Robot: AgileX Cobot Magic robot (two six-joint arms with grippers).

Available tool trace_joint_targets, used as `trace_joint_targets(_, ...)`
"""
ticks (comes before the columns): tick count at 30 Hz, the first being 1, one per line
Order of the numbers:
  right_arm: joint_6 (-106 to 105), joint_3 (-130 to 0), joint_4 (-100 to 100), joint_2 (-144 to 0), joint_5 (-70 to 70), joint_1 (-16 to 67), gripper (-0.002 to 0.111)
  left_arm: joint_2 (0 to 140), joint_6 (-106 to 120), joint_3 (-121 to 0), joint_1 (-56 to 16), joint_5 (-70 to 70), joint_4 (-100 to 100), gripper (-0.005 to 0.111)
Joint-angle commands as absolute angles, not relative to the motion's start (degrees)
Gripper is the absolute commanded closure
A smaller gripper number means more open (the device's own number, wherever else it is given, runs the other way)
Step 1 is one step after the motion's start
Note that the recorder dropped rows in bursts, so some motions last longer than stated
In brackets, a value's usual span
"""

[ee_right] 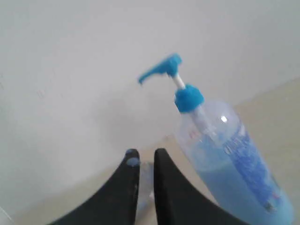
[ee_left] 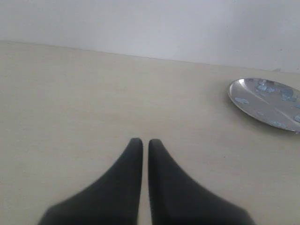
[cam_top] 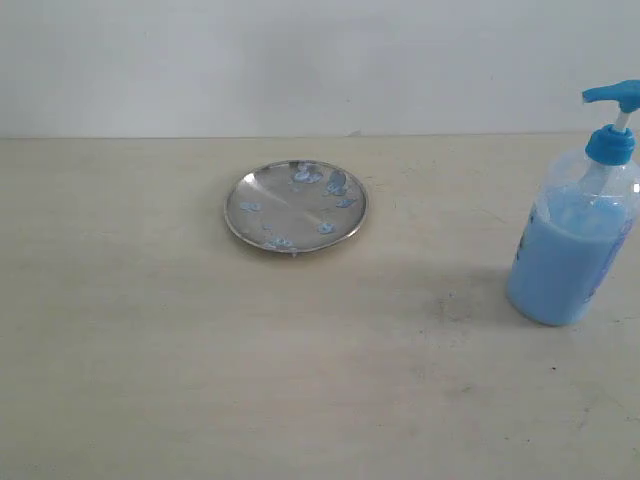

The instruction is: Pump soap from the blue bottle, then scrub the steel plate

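Note:
The steel plate (cam_top: pixel 285 208) lies on the table at centre back, dotted with small pale blue soap (cam_top: pixel 336 184) blobs. The blue bottle (cam_top: pixel 573 250) stands at the right edge, about two-thirds full of light blue liquid, its pump head (cam_top: pixel 610 95) raised. Neither gripper shows in the exterior view. In its wrist view my left gripper (ee_left: pixel 142 142) is shut and empty over bare table, the plate (ee_left: pixel 262 105) off to one side ahead. My right gripper (ee_right: pixel 143 152) is shut beside the bottle (ee_right: pixel 225 154), apart from it. A soap blob (ee_right: pixel 133 162) sits on one fingertip, and a pale blur shows in the slit.
The beige table (cam_top: pixel 150 330) runs back to a plain white wall (cam_top: pixel 300 60). The table edge meets the wall just behind the plate. A few faint dark marks (cam_top: pixel 450 305) lie on the table left of the bottle.

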State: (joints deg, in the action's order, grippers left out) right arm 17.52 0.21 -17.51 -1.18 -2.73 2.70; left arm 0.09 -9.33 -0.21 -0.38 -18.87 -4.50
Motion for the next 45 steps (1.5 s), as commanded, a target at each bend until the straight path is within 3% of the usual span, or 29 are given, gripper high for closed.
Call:
trace_joint_targets(1, 31.36, 0.00, -23.54, -1.18, -19.76, 2.32, 0.106, 0.00, -9.36, 0.00, -0.64, -17.99, -4.09, 0.102)
trace_joint_targets(3, 20.59, 0.00, -23.16, -1.58, -29.80, 2.32, 0.106, 0.00, -9.36, 0.00, -0.64, -17.99, -4.09, 0.102)
trace_joint_targets(4, 13.06, -1.35, -21.24, -2.34, -28.32, 2.44, 0.105, 0.00, -9.36, 0.00, -0.64, -17.99, -4.09, 0.102)
trace_joint_targets(5, -5.70, -8.72, -13.19, -6.15, -10.38, 2.57, 0.105, 0.00, -9.36, 0.00, -0.64, -17.99, -4.09, 0.102)
trace_joint_targets(7, -10.57, -12.57, -12.14, -18.54, 5.00, 2.57, 0.105, 0.00, -9.36, 0.00, -0.64, -17.99, -4.09, 0.102)
trace_joint_targets(11, -11.64, -10.96, -12.29, -38.14, -5.50, 2.57, 0.101, 0.00, -9.36, 0.00, -0.64, -17.99, -4.09, 0.102)
trace_joint_targets(14, -17.63, -10.96, -12.17, -50.93, -12.02, 2.57, 0.072, 0.00, -9.36, 0.00, -0.64, -17.99, -4.09, 0.102)
trace_joint_targets(16, -22.01, -10.96, -12.17, -58.32, -16.57, 2.57, 0.033, 0.00, -9.36, 0.00, -0.64, -17.99, -4.09, 0.102)
trace_joint_targets(18, -23.37, -11.56, -11.77, -63.25, -21.56, 2.57, 0.004, 0.00, -9.36, 0.00, -0.64, -17.99, -4.09, 0.102)
trace_joint_targets(25, -23.26, -13.29, -11.46, -71.21, -26.63, 2.57, 0.004, 0.00, -9.36, 0.00, -0.64, -17.99, -4.09, 0.102)
trace_joint_targets(40, -17.78, -13.80, -11.10, -92.08, -61.20, 2.57, 0.004, 0.00, -9.36, 0.00, -0.64, -17.99, -4.09, 0.102)
trace_joint_targets(45, -16.24, -19.27, -9.78, -100.22, -62.72, 2.57, 0.004, 0.00, -9.36, 0.00, -0.64, -17.99, -4.09, 0.102)
